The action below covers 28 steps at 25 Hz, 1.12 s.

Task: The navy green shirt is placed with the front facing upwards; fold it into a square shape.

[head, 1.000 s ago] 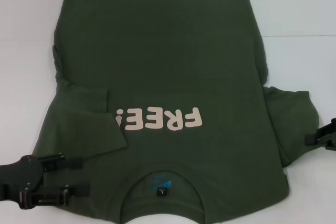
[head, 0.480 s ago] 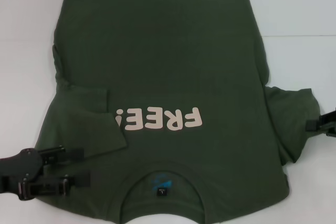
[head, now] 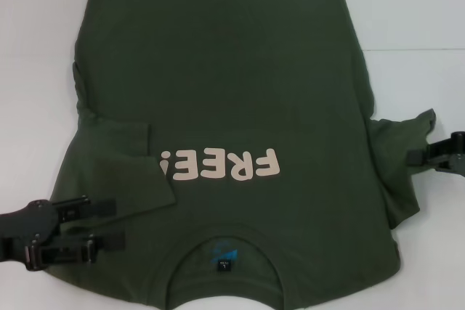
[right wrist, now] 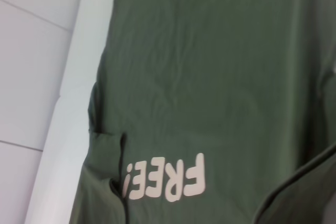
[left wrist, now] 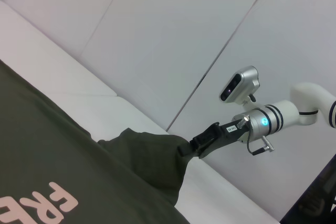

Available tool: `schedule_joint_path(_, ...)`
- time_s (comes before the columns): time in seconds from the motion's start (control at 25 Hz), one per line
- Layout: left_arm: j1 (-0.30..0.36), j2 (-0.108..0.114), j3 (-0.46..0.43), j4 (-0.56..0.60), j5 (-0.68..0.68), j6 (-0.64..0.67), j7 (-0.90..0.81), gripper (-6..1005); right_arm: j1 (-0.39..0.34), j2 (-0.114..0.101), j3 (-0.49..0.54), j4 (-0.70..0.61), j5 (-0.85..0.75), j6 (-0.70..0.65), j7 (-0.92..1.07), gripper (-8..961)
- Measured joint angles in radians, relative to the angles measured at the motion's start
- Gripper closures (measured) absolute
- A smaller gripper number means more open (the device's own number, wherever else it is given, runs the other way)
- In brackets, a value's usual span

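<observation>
Nearest to us, the round ribbed collar (head: 227, 246) of the navy green shirt (head: 232, 107) points toward the robot's body, a small black and blue neck label (head: 222, 259) showing inside it. The shirt lies front up on a white table (head: 407, 5), covering most of the surface, with its hem at the far edge. At the near left, the left gripper (head: 109, 223) hovers over the shoulder area, its two black fingers (head: 94, 207) spread apart with nothing held between them. Just beyond it, the left sleeve (head: 127, 165) is already folded inward and lies flat on the chest, its edge touching the end of the pale pink FREE! lettering (head: 221, 165). Farther out on the right, the right gripper (head: 414, 156) pinches the edge of the right sleeve (head: 396, 157), fingers closed on the cloth; the left wrist view shows that sleeve (left wrist: 152, 158) lifted off the table into a small tent. We judge the step in hand to be folding the right sleeve inward. The next move calls for carrying that sleeve across toward the lettering and laying it flat before letting go, without dragging the body of the shirt askew.
</observation>
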Motion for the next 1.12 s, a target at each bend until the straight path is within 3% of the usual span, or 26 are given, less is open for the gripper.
schedule_joint_path(0.72, 0.004, -0.001, 0.000, 0.000, -0.022, -0.003, -0.010, 111, 0.144, 0.054, -0.053, 0.000, 0.001, 0.033, -0.022, 931)
schedule_joint_path(1.12, 0.002, -0.001, 0.000, -0.011, -0.022, -0.002, -0.012, 110, 0.153, 0.066, -0.077, 0.000, 0.017, 0.038, -0.035, 931)
